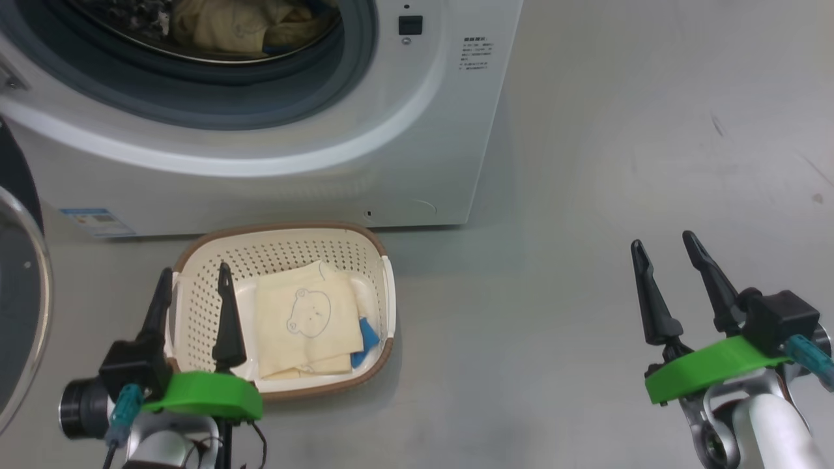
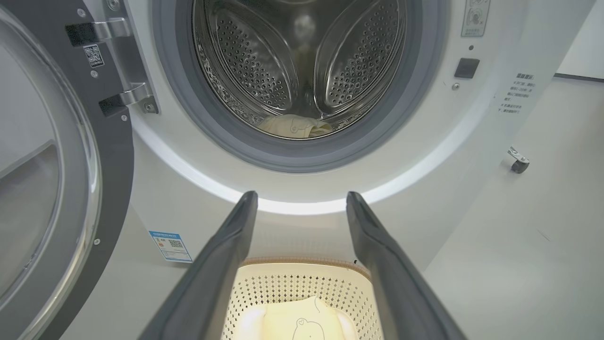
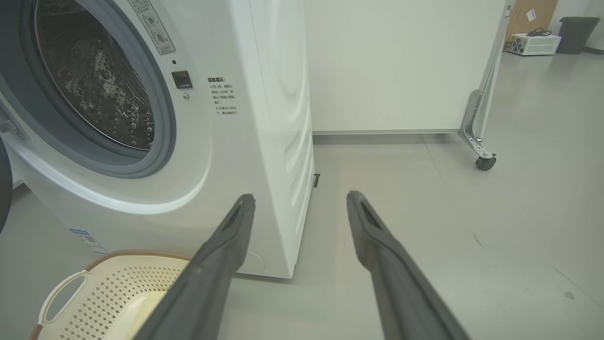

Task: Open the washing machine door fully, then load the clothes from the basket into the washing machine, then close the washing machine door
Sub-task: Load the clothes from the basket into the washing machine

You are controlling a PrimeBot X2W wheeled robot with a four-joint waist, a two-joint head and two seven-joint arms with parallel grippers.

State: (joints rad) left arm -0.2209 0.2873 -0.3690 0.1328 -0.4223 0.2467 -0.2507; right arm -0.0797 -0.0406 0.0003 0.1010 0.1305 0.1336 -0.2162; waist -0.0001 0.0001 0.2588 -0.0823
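Clearly, in the head view the clothes (image 1: 306,319) lie folded in the basket (image 1: 280,229), just ahead-right of the left tool (image 1: 195,270), whose fingers stand apart over its near-left corner. The right tool (image 1: 663,241), likewise spread and empty, hangs well apart over the floor (image 1: 521,339). In the left wrist view the clothes (image 2: 297,321) sit low between that tool's fingers. In the right wrist view the basket (image 3: 94,293) lies far left, so the left arm looks nearer.

White wheeled partition (image 3: 401,66) stands on grey floor (image 3: 519,212).

Basket (image 1: 280,236) before washing machine (image 1: 313,185); clothes (image 1: 306,319) in basket, drum (image 2: 255,61).
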